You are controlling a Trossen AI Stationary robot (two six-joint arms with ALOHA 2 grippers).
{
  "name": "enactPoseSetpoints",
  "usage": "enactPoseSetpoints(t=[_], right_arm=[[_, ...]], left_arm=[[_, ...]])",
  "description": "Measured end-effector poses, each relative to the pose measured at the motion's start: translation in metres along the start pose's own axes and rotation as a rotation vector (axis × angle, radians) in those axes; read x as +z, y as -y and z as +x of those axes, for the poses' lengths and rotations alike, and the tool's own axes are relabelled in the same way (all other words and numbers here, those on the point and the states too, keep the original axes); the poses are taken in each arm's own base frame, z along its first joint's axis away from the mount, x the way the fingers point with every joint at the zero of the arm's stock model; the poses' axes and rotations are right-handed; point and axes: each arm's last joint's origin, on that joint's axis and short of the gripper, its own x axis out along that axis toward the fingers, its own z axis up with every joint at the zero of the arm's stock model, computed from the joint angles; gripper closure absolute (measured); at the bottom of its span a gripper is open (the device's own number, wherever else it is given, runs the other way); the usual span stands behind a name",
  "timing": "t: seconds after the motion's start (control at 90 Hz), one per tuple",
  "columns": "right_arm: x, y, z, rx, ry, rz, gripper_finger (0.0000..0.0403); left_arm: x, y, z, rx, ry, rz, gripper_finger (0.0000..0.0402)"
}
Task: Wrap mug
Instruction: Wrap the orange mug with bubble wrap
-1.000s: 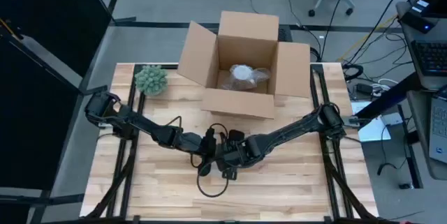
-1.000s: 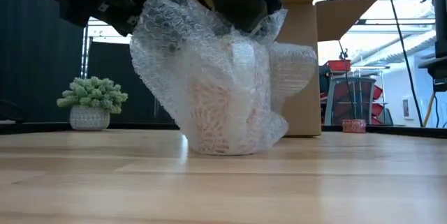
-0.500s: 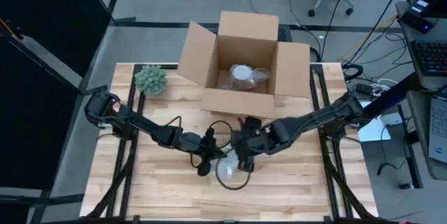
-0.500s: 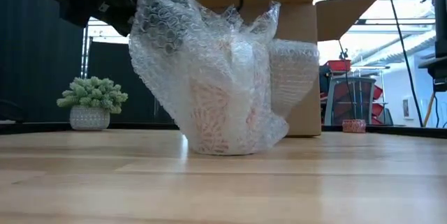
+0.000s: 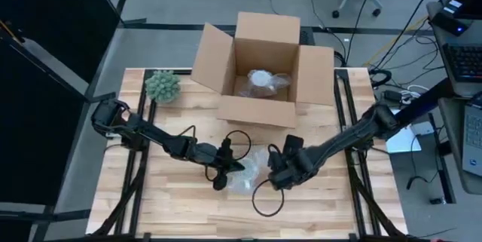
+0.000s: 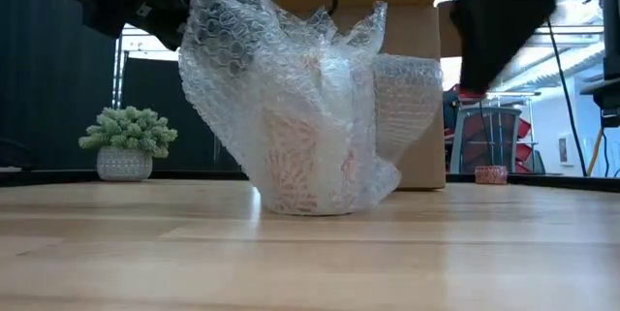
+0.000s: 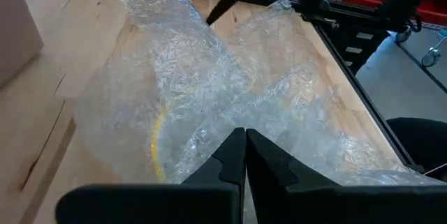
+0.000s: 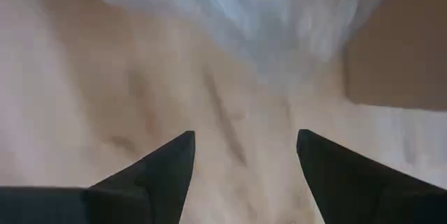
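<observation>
The mug stands on the table, showing reddish through a loose bundle of clear bubble wrap that surrounds it. My left gripper is shut on the wrap at the bundle's left side. My right gripper is open, just right of the bundle and clear of it, with only the table top between its fingers. In the low view it is a dark blur at the upper right. My left gripper pinches a raised part of the bubble wrap between its two shut fingers, coming from the table's left side and slanting down. That part of the wrap is held up above the mug, while the bundle's bottom rests on the table. One layer or several, I cannot tell.
An open cardboard box stands at the table's far middle with a wrapped object inside. A small potted plant sits at the far left. A black cable loop hangs below my right arm. Bare wood lies toward the near edge.
My right gripper has come away from the top of the wrapped bundle and gone toward the table's right edge. The wrap's top has sprung up and spread a little. My left gripper has kept its hold, and the mug has stayed in place.
</observation>
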Motion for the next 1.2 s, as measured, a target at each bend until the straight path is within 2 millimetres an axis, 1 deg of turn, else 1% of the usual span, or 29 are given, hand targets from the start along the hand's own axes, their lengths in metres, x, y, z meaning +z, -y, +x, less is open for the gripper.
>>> enactPoseSetpoints(t=[0.078, 0.156, 0.256, 0.422, 0.567, 0.644, 0.778, 0.989, 1.2], right_arm=[[-0.007, -0.001, 0.015, -0.042, 0.040, -0.010, 0.0165], [-0.002, -0.007, 0.016, 0.008, 0.098, -0.059, 0.0165], [0.010, -0.018, 0.002, 0.087, 0.201, -0.133, 0.0165], [0.029, -0.036, -0.035, 0.217, 0.391, -0.230, 0.0165], [0.038, -0.048, -0.048, 0.331, 0.525, -0.290, 0.0165], [0.042, -0.051, -0.044, 0.345, 0.540, -0.313, 0.0165], [0.048, -0.052, -0.027, 0.318, 0.507, -0.360, 0.0165], [0.066, -0.050, 0.006, 0.464, 0.415, -0.341, 0.0165], [0.077, -0.043, 0.031, 0.538, 0.330, -0.317, 0.0165]], left_arm=[[0.000, 0.000, 0.000, -0.001, 0.003, 0.000, 0.0402], [0.001, 0.000, 0.000, -0.004, 0.012, -0.001, 0.0402], [0.001, 0.000, 0.000, -0.005, 0.017, -0.001, 0.0402], [0.001, 0.000, 0.000, -0.005, 0.015, -0.002, 0.0402], [0.001, 0.000, 0.000, -0.006, 0.016, -0.002, 0.0402], [0.001, 0.000, 0.000, -0.006, 0.015, -0.002, 0.0402], [0.001, 0.000, 0.000, -0.005, 0.016, -0.003, 0.0402], [0.001, 0.000, 0.000, -0.005, 0.015, -0.002, 0.0402], [0.002, -0.001, 0.000, -0.001, 0.018, -0.003, 0.0402]])
